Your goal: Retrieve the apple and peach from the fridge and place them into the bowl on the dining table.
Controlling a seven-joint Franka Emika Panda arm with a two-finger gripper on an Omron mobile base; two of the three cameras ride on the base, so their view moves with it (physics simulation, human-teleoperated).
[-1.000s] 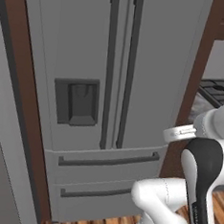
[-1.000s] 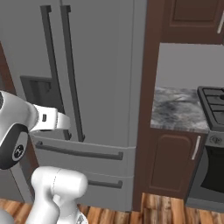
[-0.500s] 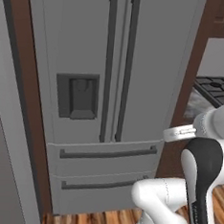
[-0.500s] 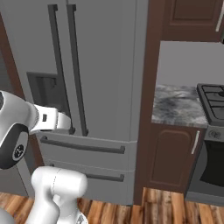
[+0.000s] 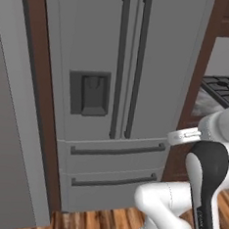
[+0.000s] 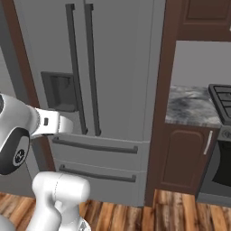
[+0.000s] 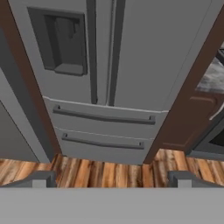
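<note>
1. Well back from the fridge (image 5: 114, 87), the white arm stood folded, its dark-jointed elbow bent low at the base and its wrist held level at about the height of the upper drawer.
2. Down at the bottom of the hand view, the gripper (image 7: 111, 178) faced the fridge with its two dark fingertips (image 7: 43, 178) spread wide apart and nothing between them.
3. Straight ahead of the fingers, beyond a strip of wooden plank floor (image 7: 109, 173), the fridge was shut: a tall box of smooth, flat grey panels.
4. Its two upper doors met at a centre seam, and two dark, straight bar handles (image 5: 129, 63) ran upright, one on each side of that seam.
5. Up and to the left of the fingers in the hand view sat one dark square dispenser recess (image 7: 61, 41) in the left door.
6. Nearest the fingers were two lower drawers (image 7: 105, 127), stacked, each with one long dark horizontal handle.
7. Dark brown wooden panels framed the fridge on both sides.
8. Off to the right of the fingers stood a brown cabinet door (image 6: 185, 158) with one pale curved handle, under a mottled grey stone counter (image 6: 189, 106).
9. Farther right was a dark stove (image 6: 223, 97) with black grates.
</note>
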